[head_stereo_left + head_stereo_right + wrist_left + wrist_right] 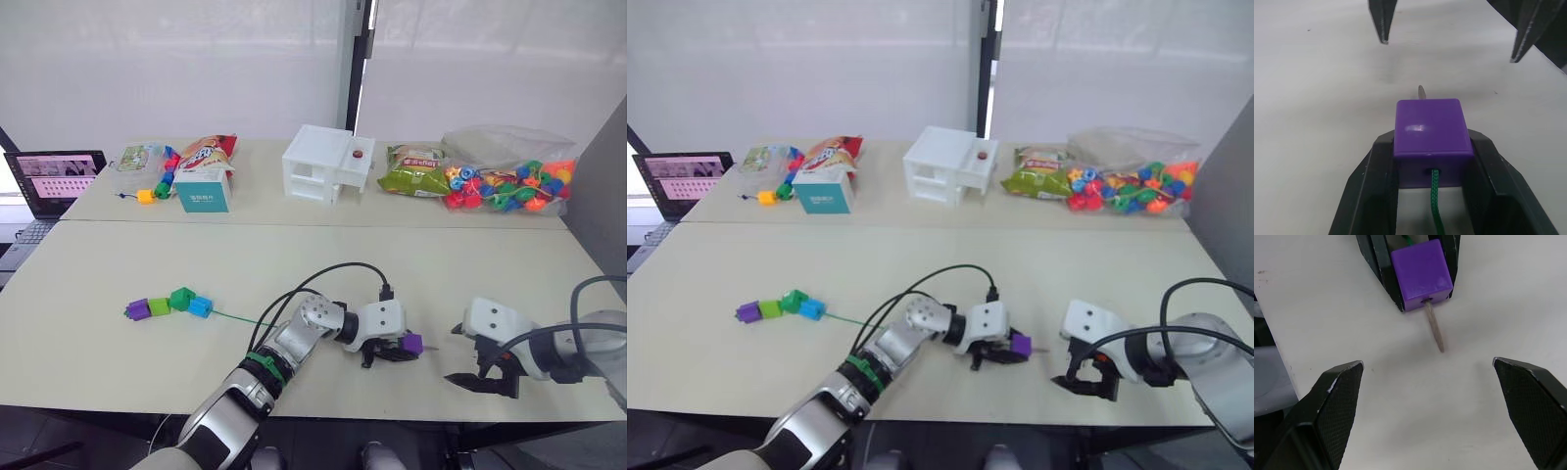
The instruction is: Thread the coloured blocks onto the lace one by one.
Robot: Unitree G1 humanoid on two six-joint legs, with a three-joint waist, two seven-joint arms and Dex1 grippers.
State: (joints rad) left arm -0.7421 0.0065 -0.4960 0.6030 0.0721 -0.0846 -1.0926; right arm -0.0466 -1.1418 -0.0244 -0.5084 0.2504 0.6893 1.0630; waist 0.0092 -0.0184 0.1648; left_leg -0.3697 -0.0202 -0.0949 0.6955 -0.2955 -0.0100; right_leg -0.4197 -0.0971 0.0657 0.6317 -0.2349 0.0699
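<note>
purple block [1431, 129] pinched in your left gripper [396, 348] — lace [1436, 210] through it.
your right gripper [1437, 399] sits spread wide, facing the needle tip [1435, 332].

Purple block [1430, 127] on green lace [1436, 205] — black gripper [1432, 161] fingers, pale cream table [98, 284], white toy house [328, 162]
</note>
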